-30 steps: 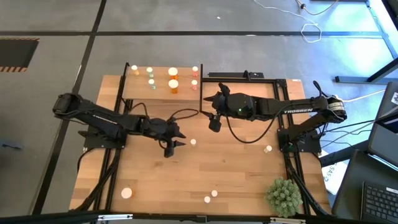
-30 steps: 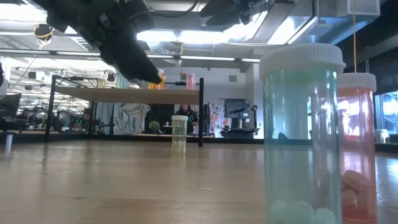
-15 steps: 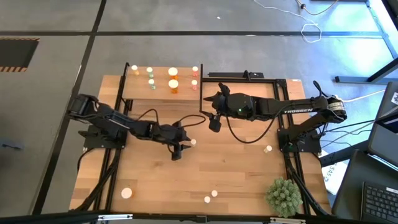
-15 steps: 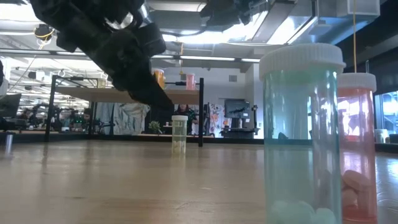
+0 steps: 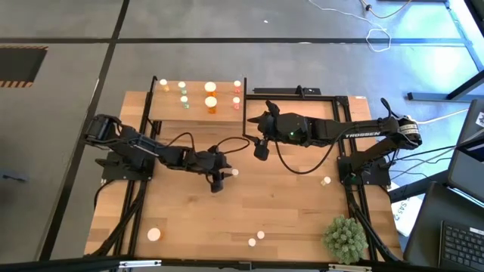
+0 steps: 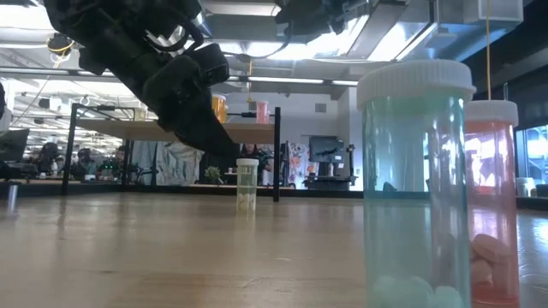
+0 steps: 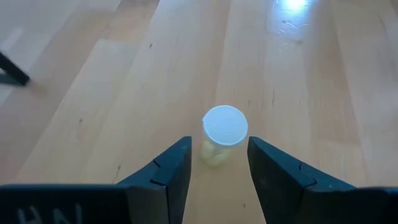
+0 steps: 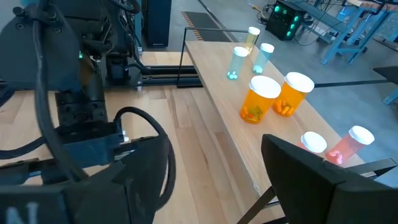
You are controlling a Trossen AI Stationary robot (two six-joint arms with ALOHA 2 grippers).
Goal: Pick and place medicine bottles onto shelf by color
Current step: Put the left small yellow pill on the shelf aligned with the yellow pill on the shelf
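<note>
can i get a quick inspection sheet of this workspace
surface: wooden table, bare wood.
job's things: shelf holds seven bottles; pale bottle stands before the left gripper; four more loose.
clutter: spiky plant ball at a table corner.
grippers: left gripper open, low, facing the pale bottle; right gripper open beside the shelf.
cables: black loops over the table.
surroundings: grey floor, laptop at right.

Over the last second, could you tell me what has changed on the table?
The left tool swung toward the table's middle and now hangs open beside the small yellowish bottle, not gripping it. The right tool, the shelf with its bottles, and the loose bottles stayed put.
</note>
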